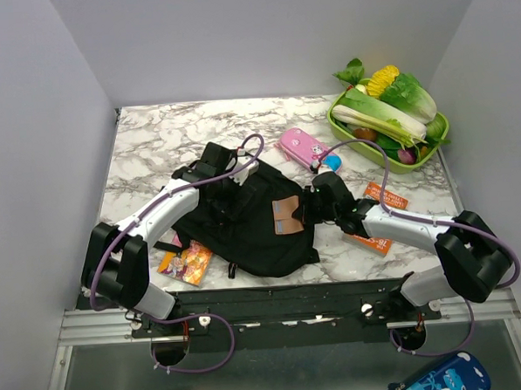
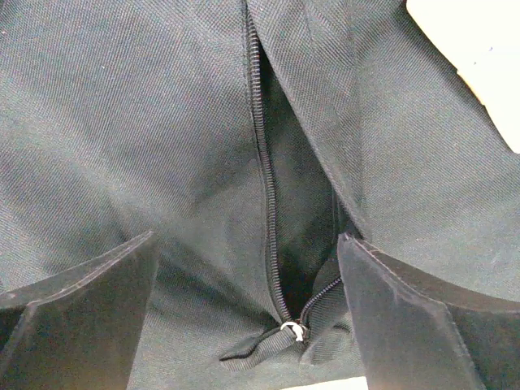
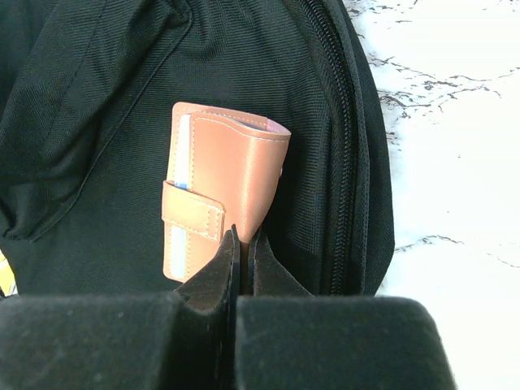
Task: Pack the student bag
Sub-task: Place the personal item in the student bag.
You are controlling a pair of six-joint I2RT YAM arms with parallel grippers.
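Note:
The black student bag (image 1: 245, 235) lies flat in the middle of the marble table. My left gripper (image 1: 231, 183) is open over its upper part. In the left wrist view the fingers (image 2: 89, 301) straddle a partly open zipper (image 2: 268, 187) with its slider (image 2: 292, 329) just below; my left gripper (image 2: 248, 244) touches only fabric. My right gripper (image 1: 309, 205) is shut on the edge of a tan leather wallet (image 1: 288, 215). In the right wrist view my right gripper (image 3: 244, 236) pinches the wallet (image 3: 227, 171) against the bag (image 3: 97, 81), beside a zipper line.
A green tray (image 1: 441, 142) of vegetables stands at the back right. A pink case (image 1: 302, 146) and a small blue-white object (image 1: 331, 163) lie behind the bag. An orange packet (image 1: 378, 193) lies under the right arm. A colourful booklet (image 1: 187, 262) lies at the front left.

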